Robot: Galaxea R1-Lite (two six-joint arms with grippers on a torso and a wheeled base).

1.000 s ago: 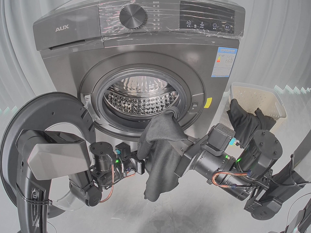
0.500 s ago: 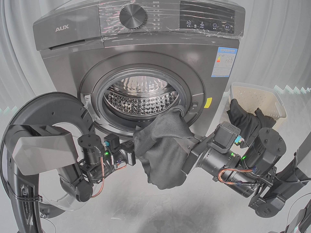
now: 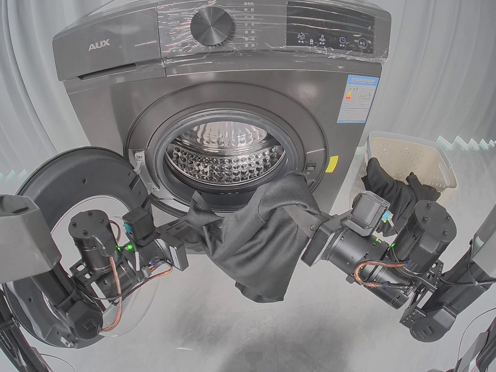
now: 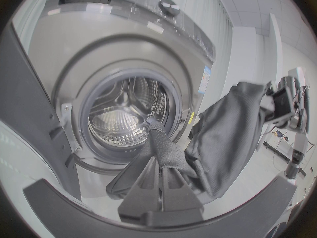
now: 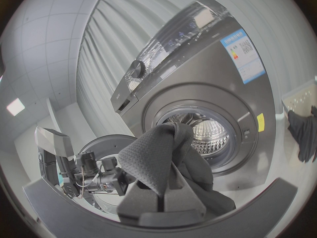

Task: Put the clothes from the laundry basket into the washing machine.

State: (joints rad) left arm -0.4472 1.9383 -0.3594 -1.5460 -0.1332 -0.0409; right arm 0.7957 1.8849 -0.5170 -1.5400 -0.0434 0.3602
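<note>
Dark grey garment (image 3: pixel 253 238) is stretched between the 2 claws in front of the washing machine (image 3: pixel 217 94), its upper edge at the lower lip of the port. None of it lies inside the drum (image 3: pixel 225 153) yet. Left claw (image 4: pixel 160 169) is clamped on 1 corner. Right claw (image 5: pixel 162 185) is pinched onto the opposite edge. Between the 2 grips the cloth sags in a deep belly toward the floor (image 3: pixel 206 326).

Step in hand, as I judge it: feed the garment through the port.
- Lift both grips above the rubber seal (image 3: pixel 161 151) so the belly clears the lip.
- Bring the claws closer together, so the span is narrower than the round opening.
- Push well past the seal, and let go only when the bulk rests inside.
- Risk: the trailing hem drapes over the lip or snags the open door (image 3: pixel 77 176).

Materials:
- The garment is a limp knit with a fine waffle texture that folds readily.
- The drum is polished steel, ribbed, with rows of small holes.
- The laundry basket (image 3: pixel 413 153) is pale perforated plastic and stands at the machine's right.
- A second dark garment (image 3: pixel 392 192) is draped over the basket's rim.
</note>
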